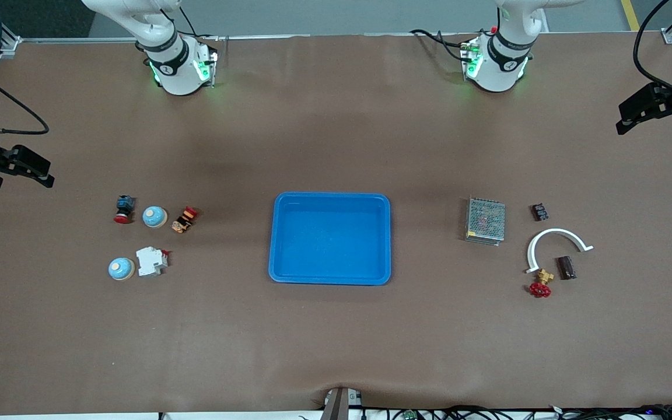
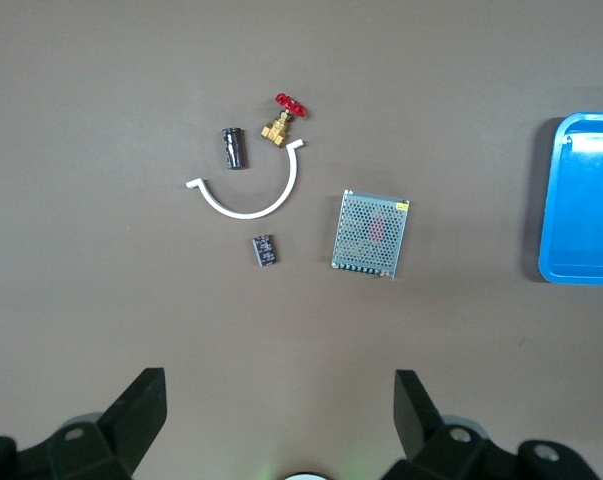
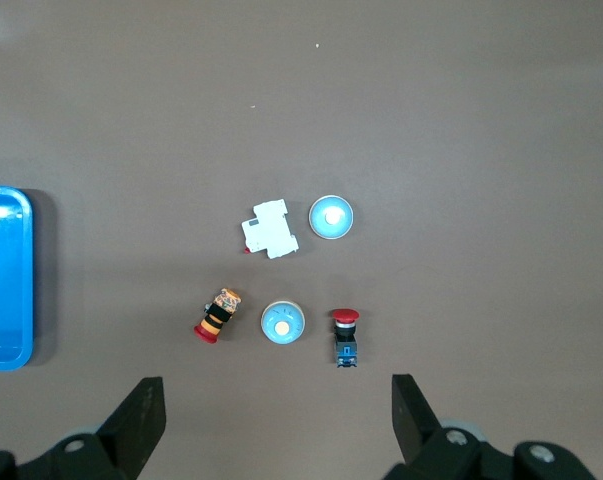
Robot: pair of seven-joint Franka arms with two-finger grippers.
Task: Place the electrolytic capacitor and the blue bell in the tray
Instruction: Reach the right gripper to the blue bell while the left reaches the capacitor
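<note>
Shallow bright-blue plastic tray (image 1: pixel 329 238) sits mid-surface. Black cylindrical electrolytic capacitor (image 1: pixel 566 268) lies toward the left arm's end, two round blue bells (image 1: pixel 154 216) toward the right arm's. Left end effector (image 2: pixel 281 400) and right end effector (image 3: pixel 279 400) hover spread wide, holding nothing. No readable labels.

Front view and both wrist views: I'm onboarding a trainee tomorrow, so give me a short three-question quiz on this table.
1. True or false: the tray already holds a part.
2. How many blue bells lie toward the right arm's end of the table?
A) one B) two C) three
3. Fill in: the dark electrolytic capacitor lies beside the white curved bracket and the brass valve with the ____ handwheel.

Key
1. False; it is empty.
2. B: one blue bell between the red pushbutton and a striped part, another beside the white breaker.
3. red

The left gripper and right gripper are both open, high over their own groups.
</note>
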